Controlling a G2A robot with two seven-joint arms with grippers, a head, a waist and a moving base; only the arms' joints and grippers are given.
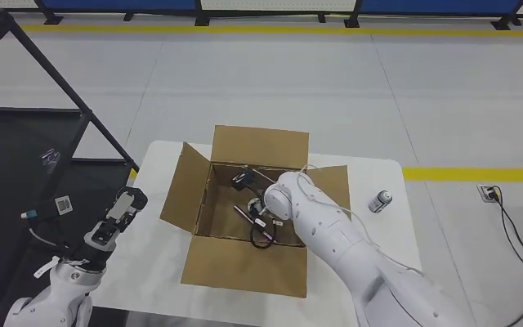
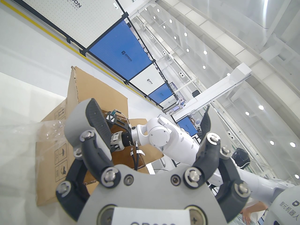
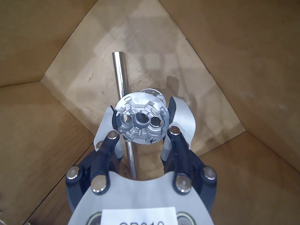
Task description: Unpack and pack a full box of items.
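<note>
The right gripper point(image 3: 143, 114) is down inside the cardboard box point(image 1: 245, 270), its fingers opening around a round toothed metal part point(image 3: 140, 124), and a steel rod point(image 3: 120, 76) lies on the box floor beneath. The left gripper point(image 2: 150, 117) hangs spread and empty over the table point(image 1: 155, 270) beside the box. With 1 can point(image 1: 381, 200) standing outside on the table and at least 2 pieces in the box, the job looks partway through; whether this part is coming out or going in, I cannot tell.
</note>
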